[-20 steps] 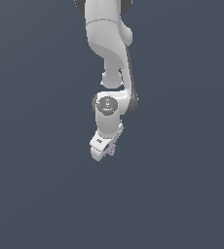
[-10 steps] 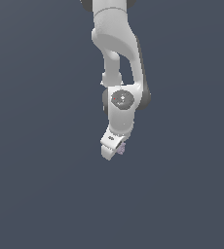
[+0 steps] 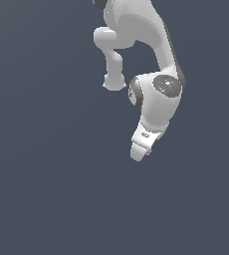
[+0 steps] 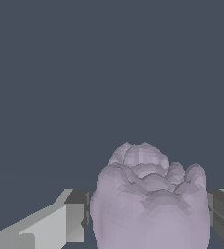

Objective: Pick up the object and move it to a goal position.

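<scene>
Wrist view: you are looking at the object [image 4: 150,199], a pale lilac-grey lumpy form, sitting between the two grey fingertips [image 4: 77,216]. The jaws are standing partly closed, each pad pressing against one side of the object, so the gripper [image 4: 150,219] is holding it. No writing or brand mark is showing. In the exterior view, the white arm [image 3: 151,74] is reaching down toward 6 o'clock, and the object [image 3: 148,152] is showing only as a lilac sliver at the gripper [image 3: 140,151] tip.
</scene>
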Motion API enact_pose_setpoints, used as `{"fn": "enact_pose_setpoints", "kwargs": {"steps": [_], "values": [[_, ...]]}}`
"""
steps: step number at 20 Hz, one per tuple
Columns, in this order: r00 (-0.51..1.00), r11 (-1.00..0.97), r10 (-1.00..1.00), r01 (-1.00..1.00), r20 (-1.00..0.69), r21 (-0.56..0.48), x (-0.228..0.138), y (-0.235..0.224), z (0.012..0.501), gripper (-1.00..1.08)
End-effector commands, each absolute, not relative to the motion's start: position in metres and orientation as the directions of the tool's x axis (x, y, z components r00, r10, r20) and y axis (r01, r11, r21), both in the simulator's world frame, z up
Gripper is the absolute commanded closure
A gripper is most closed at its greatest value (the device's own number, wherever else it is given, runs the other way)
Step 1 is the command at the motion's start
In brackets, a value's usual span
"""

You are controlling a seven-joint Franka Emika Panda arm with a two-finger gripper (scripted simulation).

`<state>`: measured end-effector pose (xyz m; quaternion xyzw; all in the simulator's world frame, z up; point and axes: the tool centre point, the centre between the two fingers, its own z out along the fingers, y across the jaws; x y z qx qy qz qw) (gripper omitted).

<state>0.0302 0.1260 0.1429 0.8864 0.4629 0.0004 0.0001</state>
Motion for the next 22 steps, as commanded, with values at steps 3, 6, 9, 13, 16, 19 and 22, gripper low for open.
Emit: {"fn": "enact_pose_setpoints", "kwargs": {"steps": [3, 6, 9, 13, 16, 19, 22], "values": [[0.572, -0.572, 0.820, 0.820, 0.000, 0.000, 0.039, 0.170, 0.173, 1.08], [0.573, -0.573, 0.820, 0.820, 0.000, 0.000, 0.045, 0.193, 0.190, 1.08], [0.573, -0.573, 0.820, 0.820, 0.000, 0.000, 0.050, 0.210, 0.202, 1.08], [0.573, -0.573, 0.820, 0.820, 0.000, 0.000, 0.054, 0.226, 0.212, 1.08], [0.573, -0.573, 0.820, 0.820, 0.000, 0.000, 0.057, 0.233, 0.217, 1.08], [0.573, -0.573, 0.820, 0.820, 0.000, 0.000, 0.058, 0.237, 0.220, 1.08], [0.573, -0.573, 0.820, 0.820, 0.000, 0.000, 0.058, 0.238, 0.221, 1.08]]}}
